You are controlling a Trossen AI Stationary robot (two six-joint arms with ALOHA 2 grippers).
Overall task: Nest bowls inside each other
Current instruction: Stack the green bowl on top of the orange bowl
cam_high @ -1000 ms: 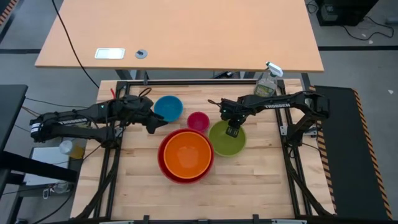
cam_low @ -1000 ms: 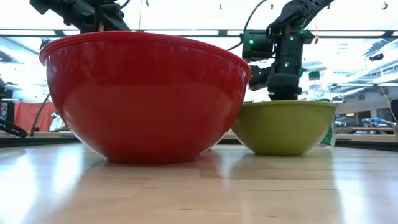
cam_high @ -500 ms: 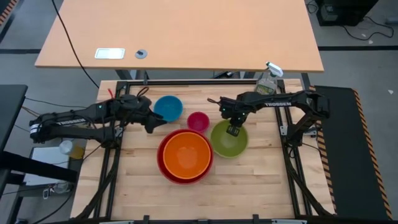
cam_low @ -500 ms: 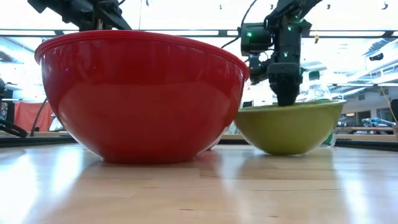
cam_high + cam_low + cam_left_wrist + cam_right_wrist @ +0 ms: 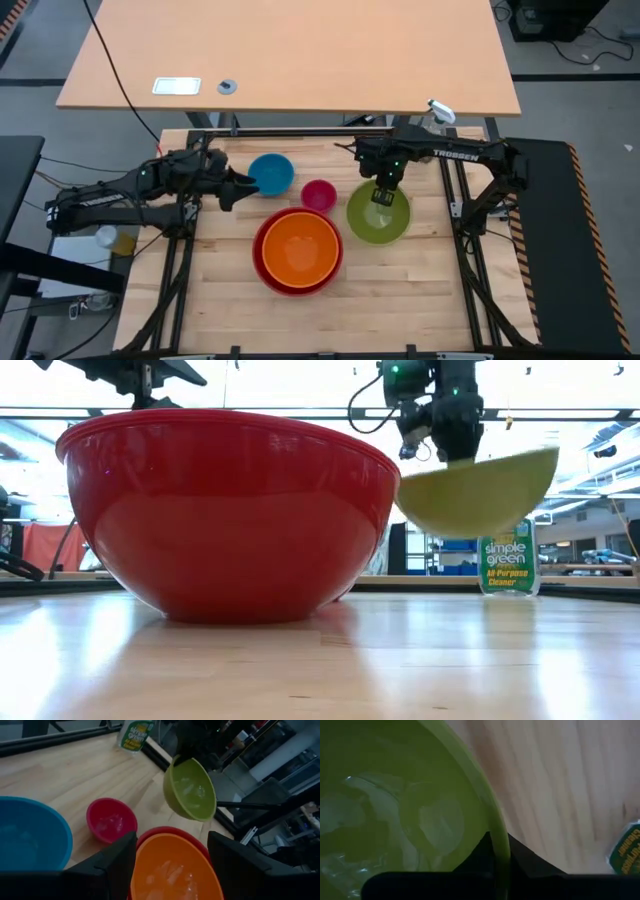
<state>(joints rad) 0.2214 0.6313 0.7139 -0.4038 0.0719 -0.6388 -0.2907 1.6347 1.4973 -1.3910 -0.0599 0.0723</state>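
Observation:
The red bowl (image 5: 298,250) stands mid-table with the orange bowl (image 5: 300,245) nested in it. The blue bowl (image 5: 270,173) and the small magenta bowl (image 5: 319,195) rest on their bases on the far side of it. The lime green bowl (image 5: 378,215) hangs in the air to the right of the red bowl (image 5: 230,510), with my right gripper (image 5: 383,193) shut on it. My left gripper (image 5: 238,186) hovers open just left of the blue bowl (image 5: 30,840), holding nothing. My right gripper pinches the green bowl's rim (image 5: 496,832) on its far side, one finger (image 5: 479,854) inside the bowl and the other (image 5: 526,856) outside. The fingers come from above, pointing down. The bowl (image 5: 478,490) hangs below them, tilted and lifted clear of the table.
A clear spray bottle (image 5: 507,565) stands at the table's far right, behind the lifted bowl. Bare wooden table top (image 5: 400,300) lies in front of and to the right of the red bowl. Black frame rails run along the table's sides.
My right gripper has risen with the green bowl, which stood on the table a second ago and now hangs tilted, clear of the wood. My left gripper has drawn back a little toward the table's left edge and upward.

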